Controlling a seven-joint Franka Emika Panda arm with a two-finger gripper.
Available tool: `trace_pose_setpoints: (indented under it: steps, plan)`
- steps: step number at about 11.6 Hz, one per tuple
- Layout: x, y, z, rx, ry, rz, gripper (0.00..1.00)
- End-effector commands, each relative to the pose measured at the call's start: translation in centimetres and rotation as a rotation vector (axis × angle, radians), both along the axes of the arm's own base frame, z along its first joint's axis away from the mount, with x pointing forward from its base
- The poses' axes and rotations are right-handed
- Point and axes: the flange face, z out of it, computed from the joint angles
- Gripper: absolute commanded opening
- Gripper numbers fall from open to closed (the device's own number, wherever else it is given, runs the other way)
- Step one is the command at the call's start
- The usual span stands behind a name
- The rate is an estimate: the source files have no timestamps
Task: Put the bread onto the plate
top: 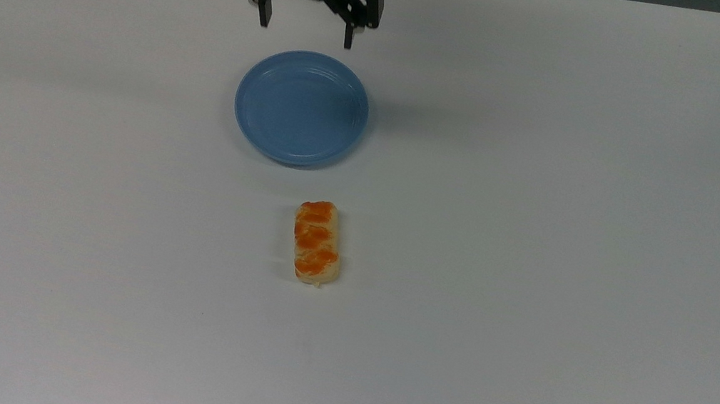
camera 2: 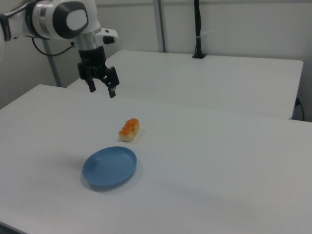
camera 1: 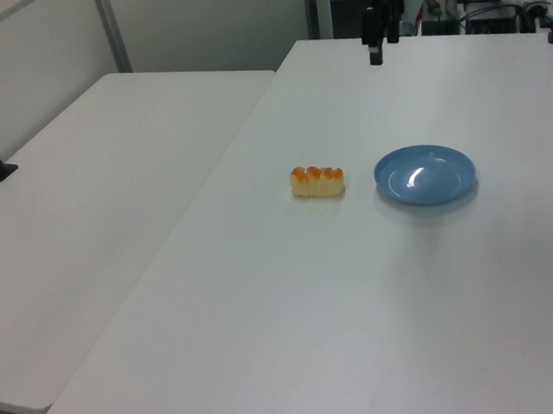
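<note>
The white arm reaches in from beyond the plate (top: 301,108), its tool (top: 305,33) pointing straight down. The two black fingers (camera 2: 90,86) stand wide apart with nothing between them, hanging high above the bench near the plate.
</note>
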Motion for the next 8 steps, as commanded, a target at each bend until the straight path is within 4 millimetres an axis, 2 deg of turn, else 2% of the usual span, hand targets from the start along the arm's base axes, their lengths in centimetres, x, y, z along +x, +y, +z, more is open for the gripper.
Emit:
trace_pose_setpoints:
  steps: [1,3,6,7,8]
  plan:
    - [4.5,0.8,-4.8,0.043,-0.071,0.012,1.00]
    - [7.8,1.3,-9.2,0.028,-0.101,0.019,1.00]
    - [10.4,2.8,-14.9,0.018,-0.144,0.042,1.00]
    - [10.9,4.2,-17.3,0.011,-0.143,0.063,1.00]
    - [11.3,4.7,-19.9,0.002,-0.132,0.071,1.00]
